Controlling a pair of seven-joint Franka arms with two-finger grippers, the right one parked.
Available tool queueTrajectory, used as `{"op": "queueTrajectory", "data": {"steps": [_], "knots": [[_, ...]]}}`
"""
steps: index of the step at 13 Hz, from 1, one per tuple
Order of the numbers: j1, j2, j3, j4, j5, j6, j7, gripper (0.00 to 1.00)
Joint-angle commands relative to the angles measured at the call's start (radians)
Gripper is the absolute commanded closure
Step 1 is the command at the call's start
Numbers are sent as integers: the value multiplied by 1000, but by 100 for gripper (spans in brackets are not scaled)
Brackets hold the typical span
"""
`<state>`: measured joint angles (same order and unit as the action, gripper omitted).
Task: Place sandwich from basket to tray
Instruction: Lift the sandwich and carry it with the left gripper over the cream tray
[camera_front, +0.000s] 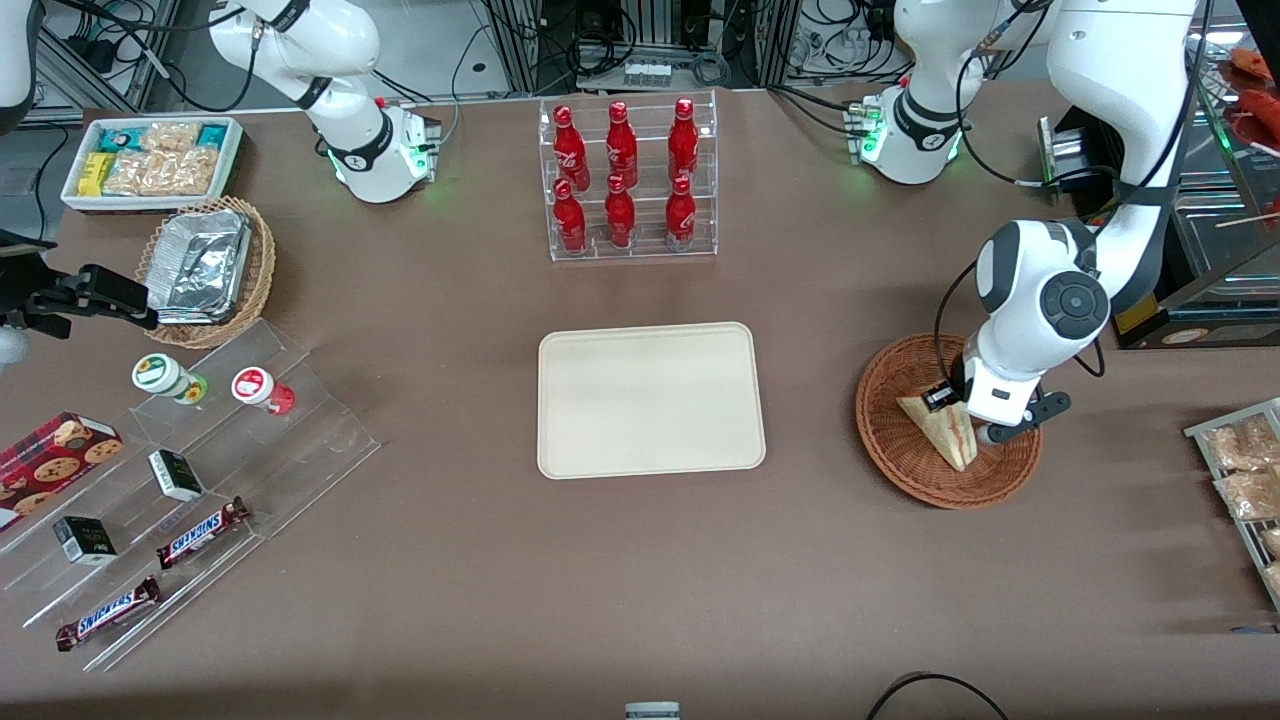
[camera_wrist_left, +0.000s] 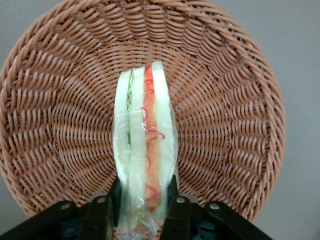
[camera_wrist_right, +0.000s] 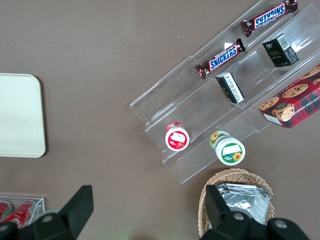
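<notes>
The sandwich (camera_front: 945, 432) is a clear-wrapped white wedge with orange and green filling. It stands on edge in the reddish-brown wicker basket (camera_front: 885, 445) toward the working arm's end of the table. My left gripper (camera_front: 952, 403) is down in the basket, one finger against each bread face, shut on the sandwich. The left wrist view shows the sandwich (camera_wrist_left: 145, 135) between the black fingers (camera_wrist_left: 111, 197), with my gripper (camera_wrist_left: 144, 189) over the basket's weave (camera_wrist_left: 225, 100). The cream tray (camera_front: 650, 400) lies flat and bare at the table's middle, well apart from the basket. Its corner shows in the right wrist view (camera_wrist_right: 20, 115).
A clear rack of red bottles (camera_front: 628, 180) stands farther from the camera than the tray. A wire rack of snack packets (camera_front: 1245, 470) sits at the working arm's table edge. Toward the parked arm's end are a tan basket with foil container (camera_front: 205, 265), a white bin (camera_front: 150, 160) and an acrylic shelf of snacks (camera_front: 190, 480).
</notes>
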<state>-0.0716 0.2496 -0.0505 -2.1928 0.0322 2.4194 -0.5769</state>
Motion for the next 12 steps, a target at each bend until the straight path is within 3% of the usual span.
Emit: {"op": "queueTrajectory", "data": {"steps": [1,4,7,12], "knots": [[-4,-12,0,60,5,-76,11,100],[-40,-58,-29,241,47,-349,40,100],[-135,-7,-58,511,48,-610,35,100],[-405,146,-58,692,29,-618,-4,100]]}}
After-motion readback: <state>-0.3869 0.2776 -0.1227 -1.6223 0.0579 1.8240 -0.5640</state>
